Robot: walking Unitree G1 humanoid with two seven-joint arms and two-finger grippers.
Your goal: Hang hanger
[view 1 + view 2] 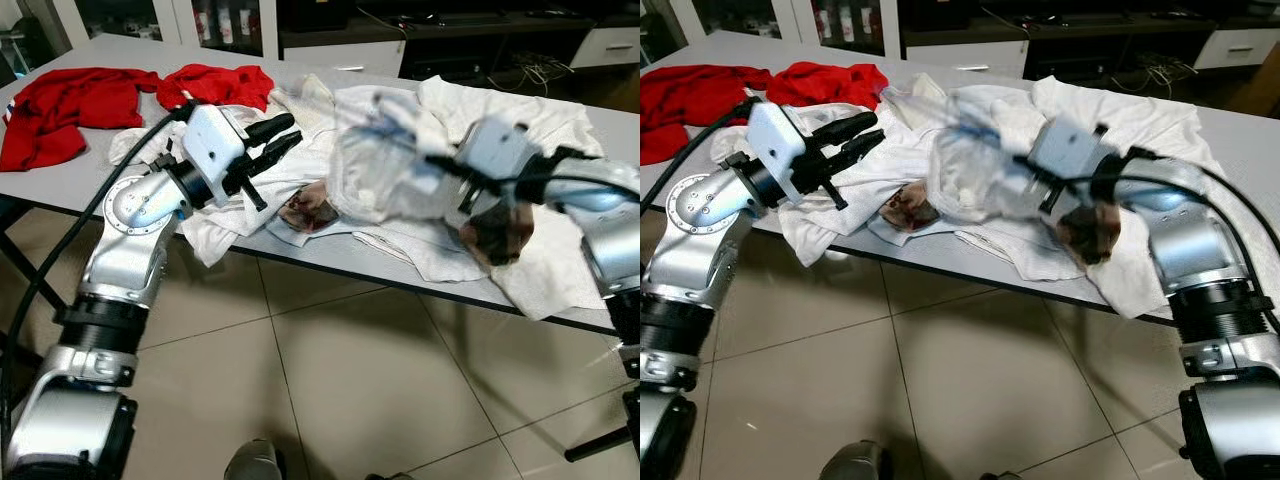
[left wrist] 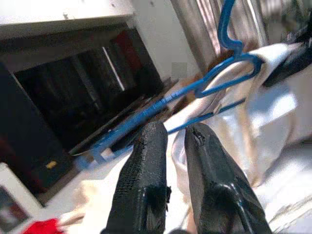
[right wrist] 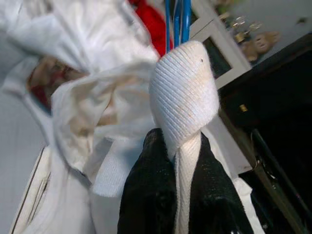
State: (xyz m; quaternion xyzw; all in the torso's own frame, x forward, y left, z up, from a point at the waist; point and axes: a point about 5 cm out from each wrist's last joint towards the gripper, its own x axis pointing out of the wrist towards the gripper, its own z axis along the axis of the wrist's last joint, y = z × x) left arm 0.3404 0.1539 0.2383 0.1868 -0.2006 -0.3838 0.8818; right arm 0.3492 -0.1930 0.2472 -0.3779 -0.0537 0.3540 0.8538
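My right gripper (image 3: 183,141) is shut on the ribbed collar of a white shirt (image 1: 380,175) and holds it bunched above the table; this arm is blurred. A blue wire hanger (image 2: 214,80) sits inside the shirt's neck, its hook rising past the collar (image 3: 176,22). To the left of the shirt my left gripper (image 1: 278,138) points at it over the table's front part. Its black fingers (image 2: 146,165) stand a little apart, with nothing between them and a short gap to the hanger.
The grey table (image 1: 60,185) carries more white garments (image 1: 540,250) and two red garments (image 1: 70,105) at the far left. Its front edge runs across below both arms, with tiled floor (image 1: 330,380) beneath. Dark cabinets (image 1: 470,40) stand behind.
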